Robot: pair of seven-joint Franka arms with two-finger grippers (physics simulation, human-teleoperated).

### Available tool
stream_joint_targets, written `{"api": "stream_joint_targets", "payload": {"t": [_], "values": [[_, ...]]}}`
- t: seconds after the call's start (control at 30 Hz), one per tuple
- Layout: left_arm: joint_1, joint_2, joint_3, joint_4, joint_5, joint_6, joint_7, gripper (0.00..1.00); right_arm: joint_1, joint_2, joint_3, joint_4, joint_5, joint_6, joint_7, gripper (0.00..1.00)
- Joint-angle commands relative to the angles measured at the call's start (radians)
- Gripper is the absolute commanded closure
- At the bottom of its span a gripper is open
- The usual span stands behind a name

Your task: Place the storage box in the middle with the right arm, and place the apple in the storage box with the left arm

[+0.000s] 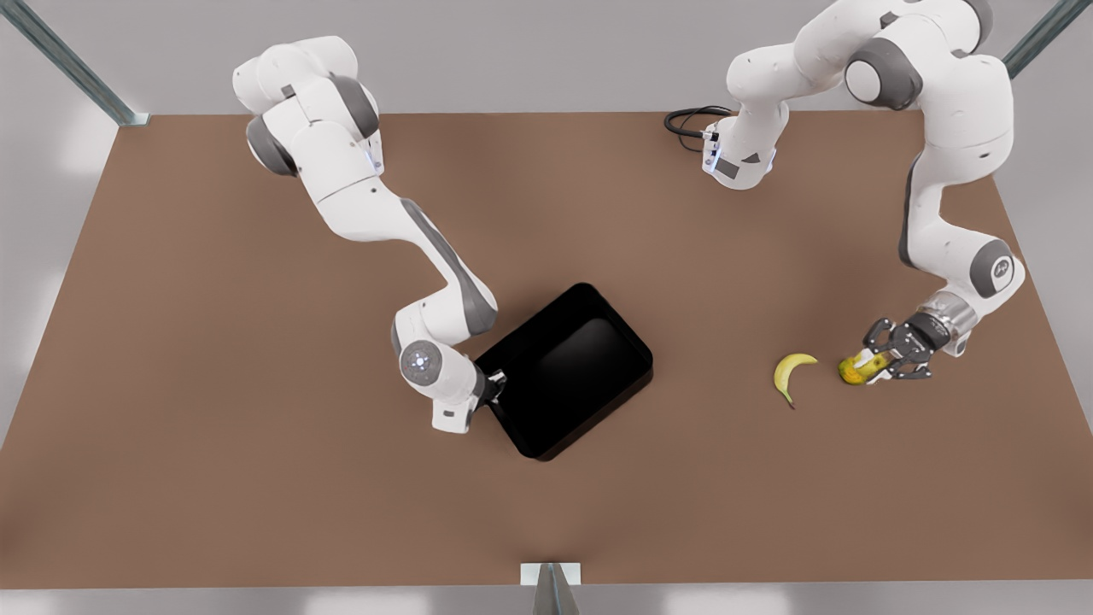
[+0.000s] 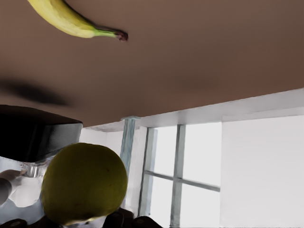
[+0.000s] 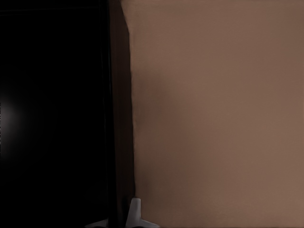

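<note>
Storage box (image 1: 570, 371) sat mid-table, its wall pinched between right gripper (image 1: 493, 386) fingers, apparently for positioning | apple (image 2: 83, 184) was clamped between left gripper (image 1: 879, 363) fingers, probably for transfer | banana (image 1: 790, 375) lay just beyond those fingertips.

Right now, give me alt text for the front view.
The left gripper clamps the apple at the front view's right, beside a banana. The right gripper grips the black box's wall mid-table.
</note>
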Motion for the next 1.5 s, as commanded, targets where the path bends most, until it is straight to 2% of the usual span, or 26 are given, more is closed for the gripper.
{"api": "stream_joint_targets", "payload": {"t": [0.0,0.1,0.17,0.2,0.23,0.3,0.33,0.43,0.5,0.57,0.67,0.77,0.8,0.87,1.0,1.17,1.33,1.4,1.47], "values": [[0.002,-0.006,-0.007,0.011,0.365,-0.025,-0.019,0.79,0.000,0.000,0.000,0.000,0.001,0.007,-0.002,0.00],[0.000,-0.026,-0.111,0.087,0.371,0.018,-0.118,0.79,0.000,0.000,0.000,0.014,0.002,0.004,-0.010,0.00],[0.000,-0.028,-0.122,0.091,0.419,0.031,-0.122,0.75,0.000,0.000,0.000,0.028,0.002,-0.014,-0.010,0.00],[0.000,-0.023,-0.120,0.105,0.420,0.029,-0.122,0.18,0.000,-0.001,-0.002,0.028,0.002,-0.017,-0.010,0.00],[0.000,-0.019,-0.119,0.123,0.425,0.024,-0.119,0.00,0.000,-0.001,-0.003,0.037,0.002,-0.025,-0.010,0.00],[0.000,0.000,-0.120,0.169,0.430,0.029,-0.119,0.00,-0.002,-0.005,-0.006,0.041,0.002,-0.026,-0.010,0.00],[0.000,0.059,-0.122,0.242,0.430,0.032,-0.119,0.00,-0.002,-0.008,-0.008,0.047,0.002,-0.030,-0.010,0.00],[-0.076,0.115,-0.143,0.291,0.428,0.069,-0.150,0.00,-0.009,-0.032,-0.051,0.150,0.004,-0.249,-0.011,0.00],[-0.092,0.124,-0.218,0.289,0.430,0.121,-0.219,0.00,-0.075,-0.104,-0.057,0.160,0.004,-0.364,-0.005,0.00],[-0.122,0.130,-0.251,0.286,0.433,0.188,-0.250,0.00,-0.121,-0.199,-0.129,0.153,0.002,-0.465,-0.005,0.00],[-0.136,0.127,-0.280,0.289,0.541,0.210,-0.315,0.00,-0.230,-0.327,-0.132,0.075,-0.007,-0.508,-0.010,0.00],[-0.127,0.193,-0.269,0.294,0.565,0.242,-0.308,0.00,-0.230,-0.339,-0.146,0.034,-0.007,-0.494,-0.011,0.00],[-0.124,0.225,-0.269,0.294,0.512,0.307,-0.279,0.00,-0.224,-0.322,-0.146,0.035,-0.005,-0.494,-0.010,0.00],[-0.115,0.257,-0.257,0.285,0.485,0.319,-0.219,0.00,-0.218,-0.296,-0.146,0.035,-0.004,-0.493,-0.010,0.00],[-0.104,0.262,-0.183,0.283,0.469,0.247,-0.148,0.00,-0.221,-0.308,-0.158,0.028,-0.013,-0.497,-0.011,0.00],[-0.102,0.277,-0.185,0.245,0.437,0.299,-0.133,0.00,-0.221,-0.299,-0.160,0.028,-0.012,-0.493,-0.042,0.00],[-0.107,0.290,-0.234,0.245,0.374,0.422,-0.139,0.00,-0.221,-0.296,-0.160,0.028,-0.012,-0.491,-0.042,0.00],[-0.107,0.297,-0.249,0.246,0.356,0.452,-0.147,0.04,-0.221,-0.296,-0.160,0.026,-0.012,-0.490,-0.042,0.00],[-0.107,0.300,-0.252,0.242,0.350,0.465,-0.153,0.16,-0.221,-0.290,-0.160,0.028,-0.012,-0.490,-0.043,0.00]]}}
